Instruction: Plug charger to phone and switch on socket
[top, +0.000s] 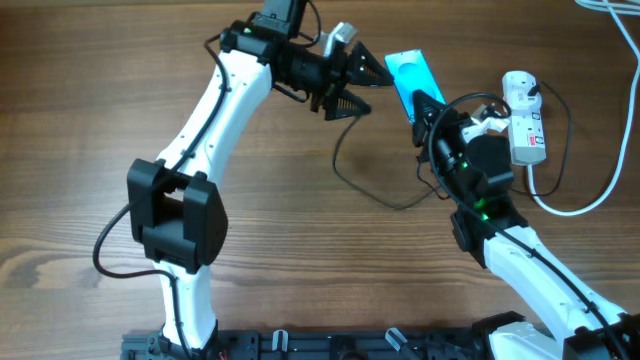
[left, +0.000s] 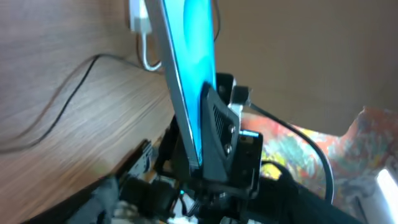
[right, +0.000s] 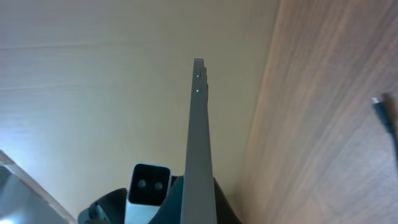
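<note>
The phone (top: 408, 72) has a cyan screen and is held up flat off the table by my right gripper (top: 425, 103), which is shut on its lower end. It shows as a thin grey edge in the right wrist view (right: 199, 124) and as a tilted cyan slab in the left wrist view (left: 193, 62). My left gripper (top: 372, 88) is open and empty, just left of the phone. The charger, a thin black cable (top: 385, 203), lies on the table below both grippers. Its dark tip (right: 379, 106) lies free. The white socket (top: 525, 120) lies to the right.
The socket's white lead (top: 590, 205) loops off to the right edge. A black cable (top: 565, 120) curves round the socket. The thin cable also runs over the wood in the left wrist view (left: 62, 93). The arm bases stand at the front edge.
</note>
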